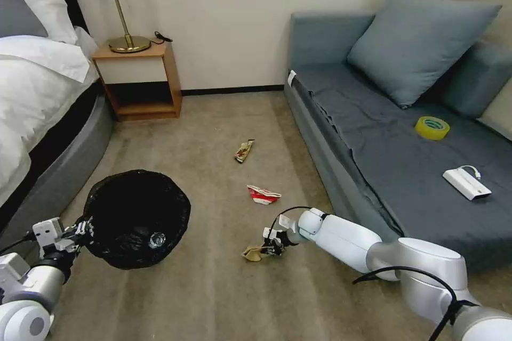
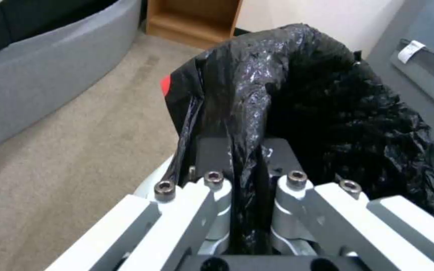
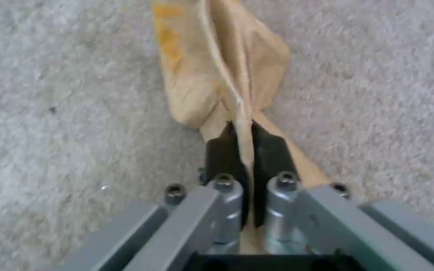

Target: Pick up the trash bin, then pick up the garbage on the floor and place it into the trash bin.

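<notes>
Trash bin (image 1: 136,218): largest task item. It sits low at the robot's left over the carpet (image 1: 213,293), with the bed (image 1: 37,96) on its far left. Crinkly black bag liner covers it, mouth open upward. A clear bottle (image 1: 157,240) lies inside on the liner.

Left gripper (image 1: 81,230): at the bin's near-left rim. In the left wrist view the jaws are closed onto a gathered fold of the black liner at the rim (image 2: 245,158); plastic runs up between the two dark fingertip pads (image 2: 212,150). A small red patch shows at the bin's side in that view; I cannot tell what it is.

Right gripper (image 1: 273,245): low at the carpet, arm reaching in from the right in front of the grey sofa (image 1: 384,160). Jaws pinched together on the crumpled brown paper bag (image 1: 253,253). In the right wrist view a thin ridge of the paper (image 3: 222,75) is clamped between the black pads (image 3: 222,150), and the rest of the bag spreads beyond the fingertips over the carpet. Whether the bag is lifted clear of the floor cannot be told.

Crushed red-and-white carton (image 1: 262,194): on the carpet, beyond the right gripper, apart from it.

Gold-brown snack wrapper (image 1: 244,151): on the carpet farther back, toward the wooden nightstand (image 1: 140,82).
</notes>
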Motion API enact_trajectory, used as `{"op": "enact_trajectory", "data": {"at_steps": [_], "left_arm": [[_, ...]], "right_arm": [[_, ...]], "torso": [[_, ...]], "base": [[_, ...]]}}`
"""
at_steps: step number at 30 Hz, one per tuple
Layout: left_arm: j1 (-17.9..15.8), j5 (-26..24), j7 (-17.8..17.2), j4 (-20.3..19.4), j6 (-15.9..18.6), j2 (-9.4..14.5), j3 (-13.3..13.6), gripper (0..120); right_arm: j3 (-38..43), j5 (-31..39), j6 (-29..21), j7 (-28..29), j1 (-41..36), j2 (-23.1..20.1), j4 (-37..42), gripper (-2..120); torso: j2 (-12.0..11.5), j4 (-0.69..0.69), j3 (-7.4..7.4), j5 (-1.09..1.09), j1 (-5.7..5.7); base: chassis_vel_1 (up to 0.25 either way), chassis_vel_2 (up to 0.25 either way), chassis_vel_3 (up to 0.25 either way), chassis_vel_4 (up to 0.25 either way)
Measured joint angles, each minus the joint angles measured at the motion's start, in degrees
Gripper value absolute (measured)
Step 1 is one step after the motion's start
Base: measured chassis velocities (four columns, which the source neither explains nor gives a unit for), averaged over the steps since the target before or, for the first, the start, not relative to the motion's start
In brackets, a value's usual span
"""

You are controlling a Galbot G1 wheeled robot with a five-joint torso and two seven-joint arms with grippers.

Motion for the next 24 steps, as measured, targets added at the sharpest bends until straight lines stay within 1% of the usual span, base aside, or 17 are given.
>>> {"op": "enact_trajectory", "data": {"at_steps": [4,8,10,13,14,18,19,22,23,24], "left_arm": [[0.37,-0.53,-0.02,0.00,0.00,0.13,0.34,5],[0.81,-0.64,-0.03,0.34,0.00,0.47,1.52,5],[0.81,-0.65,-0.02,0.42,0.00,0.51,1.75,5],[0.77,-0.70,0.00,0.89,-0.07,0.78,3.10,5],[0.77,-0.70,0.00,0.89,-0.07,0.78,3.10,5],[0.34,-1.06,0.12,1.63,-0.07,1.03,5.08,5],[0.34,-1.06,0.12,1.63,-0.07,1.03,5.08,5],[0.02,-1.67,0.21,1.99,0.27,1.14,6.16,5],[0.02,-1.67,0.21,1.99,0.27,1.14,6.16,5],[-0.07,-1.94,0.20,2.11,0.51,1.14,6.44,5]], "right_arm": [[2.37,-0.42,0.28,1.49,-0.35,-0.18,0.87,0],[7.58,0.19,0.40,6.89,-0.09,-1.31,5.52,0],[8.36,0.56,0.34,7.91,0.08,-1.62,6.61,0],[13.24,3.15,-0.14,15.45,0.52,-4.23,15.41,0],[13.24,3.15,-0.14,15.45,0.52,-4.23,15.41,0],[19.60,10.95,0.90,27.89,-0.34,-7.09,31.01,0],[19.60,10.95,0.90,27.89,-0.34,-7.09,31.01,0],[21.72,22.51,0.47,38.95,-2.65,-9.81,46.25,0],[21.72,22.51,0.47,38.95,-2.65,-9.81,46.25,0],[21.94,25.62,0.31,41.92,-3.80,-10.54,51.11,0]], "torso": [[0.00,-0.01,0.00,0.00,0.00],[0.00,0.00,0.00,0.00,0.00],[0.00,0.01,0.00,0.00,0.00],[0.00,0.00,0.00,-0.01,0.00],[0.00,0.00,0.00,-0.01,0.00],[0.00,-0.01,0.00,-0.01,0.00],[0.00,-0.01,0.00,-0.01,0.00],[0.00,0.01,0.00,-0.01,0.00],[0.00,0.01,0.00,-0.01,0.00],[0.00,-0.01,0.00,-0.01,0.00]], "base": [[0.000,0.000,0.000,0.000],[0.000,0.000,0.000,0.000],[0.000,0.000,0.000,0.000],[0.000,0.000,0.000,0.000],[0.000,0.000,0.000,0.000],[0.000,0.000,0.000,0.000],[0.000,0.000,0.000,0.000],[0.000,0.000,0.000,0.000],[0.000,0.000,0.000,0.000],[0.000,0.000,0.000,0.000]]}}
